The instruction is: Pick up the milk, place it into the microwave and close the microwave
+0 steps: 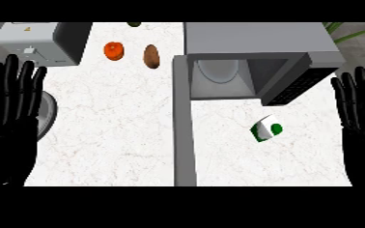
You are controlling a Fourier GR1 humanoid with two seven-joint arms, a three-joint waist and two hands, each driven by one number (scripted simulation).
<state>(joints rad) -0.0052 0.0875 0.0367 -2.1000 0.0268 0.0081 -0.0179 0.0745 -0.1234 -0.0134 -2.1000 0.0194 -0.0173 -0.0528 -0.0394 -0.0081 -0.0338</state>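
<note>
— Nearest us, at nine o'clock, the left hand [20, 107] rests at the edge, fingers straight and up; at three o'clock the right hand [351, 107] does the same; neither holds anything.

— So nothing is picked up yet?

— Not that I can see; the milk [267, 128] lies tilted on the counter [107, 135] at about four o'clock from centre, just below the microwave's mouth and apart from both hands.

— And the microwave?

— Farther off, at one o'clock, the microwave [257, 38] stands open; its door [183, 125] swings out toward us along the middle; the cavity shows only its plate [218, 70].

— What remains, then?

— All of it, I judge: grasp the milk, set it inside, shut the door; the right hand is nearer.

— Beyond that?

— At eleven o'clock, an orange fruit [113, 50] and a brown one [151, 56].
</note>
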